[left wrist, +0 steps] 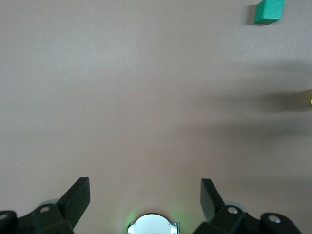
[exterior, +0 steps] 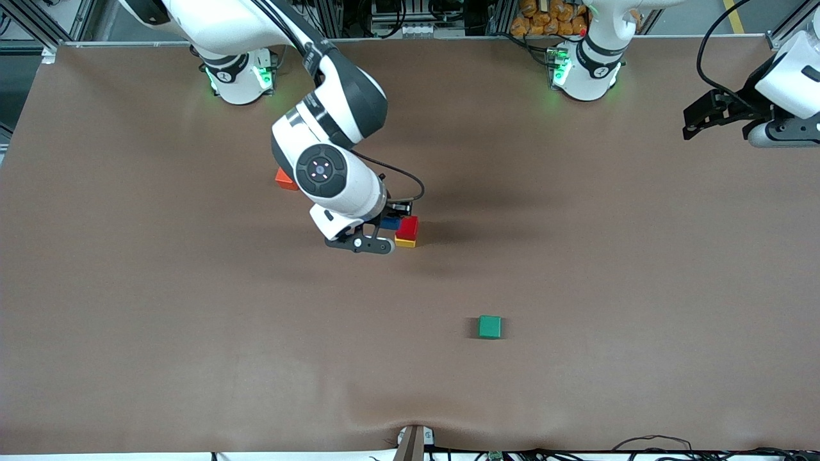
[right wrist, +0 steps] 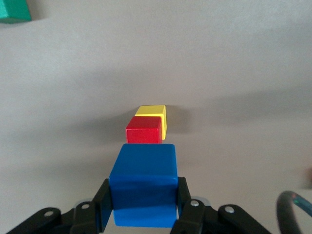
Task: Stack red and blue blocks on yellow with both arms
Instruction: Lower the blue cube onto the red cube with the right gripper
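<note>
My right gripper [exterior: 389, 225]: fingers clamped on the blue block [right wrist: 143, 183], one on each side face, block carried in the air well above the level of the red block's top, as my right wrist view shows it. Red block [exterior: 407, 227]: resting on the yellow block [exterior: 405, 242], set slightly off square so that a strip of yellow shows along one edge. Yellow block: on the brown table [exterior: 576, 269], near its middle. My left gripper [exterior: 705, 115]: fingers spread wide, nothing between them, waiting in the air over the left arm's end of the table. Green cube [exterior: 490, 326]: alone on the table, nearer to the front camera than the stack. Orange-red cube [exterior: 284, 178]: partly hidden by my right arm, farther from the front camera than the stack.
</note>
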Motion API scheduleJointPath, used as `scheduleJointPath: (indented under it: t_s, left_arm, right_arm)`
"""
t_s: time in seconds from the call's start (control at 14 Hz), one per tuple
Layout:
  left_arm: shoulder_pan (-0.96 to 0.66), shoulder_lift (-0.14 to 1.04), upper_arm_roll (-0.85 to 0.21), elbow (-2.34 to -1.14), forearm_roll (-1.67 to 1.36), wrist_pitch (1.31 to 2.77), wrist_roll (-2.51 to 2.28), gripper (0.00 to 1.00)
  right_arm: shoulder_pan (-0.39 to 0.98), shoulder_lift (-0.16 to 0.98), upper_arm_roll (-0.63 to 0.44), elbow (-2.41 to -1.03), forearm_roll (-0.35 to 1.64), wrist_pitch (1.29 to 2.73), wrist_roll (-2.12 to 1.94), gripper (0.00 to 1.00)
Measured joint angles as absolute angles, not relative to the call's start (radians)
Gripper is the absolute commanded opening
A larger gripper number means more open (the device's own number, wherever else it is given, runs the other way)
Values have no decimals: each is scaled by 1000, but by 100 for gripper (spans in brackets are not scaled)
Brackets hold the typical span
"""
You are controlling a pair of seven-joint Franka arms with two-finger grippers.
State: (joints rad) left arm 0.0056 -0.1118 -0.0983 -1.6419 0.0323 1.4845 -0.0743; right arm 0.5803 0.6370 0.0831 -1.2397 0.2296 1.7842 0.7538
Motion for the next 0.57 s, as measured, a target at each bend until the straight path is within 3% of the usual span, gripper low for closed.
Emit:
scheduleJointPath:
  t_s: [0.57]
  left_arm:
    - [5, -111, -99, -1641, 32, 1486, -74, 100]
  right_arm:
    - [630, 712, 83, -1238, 229, 1851, 755, 0]
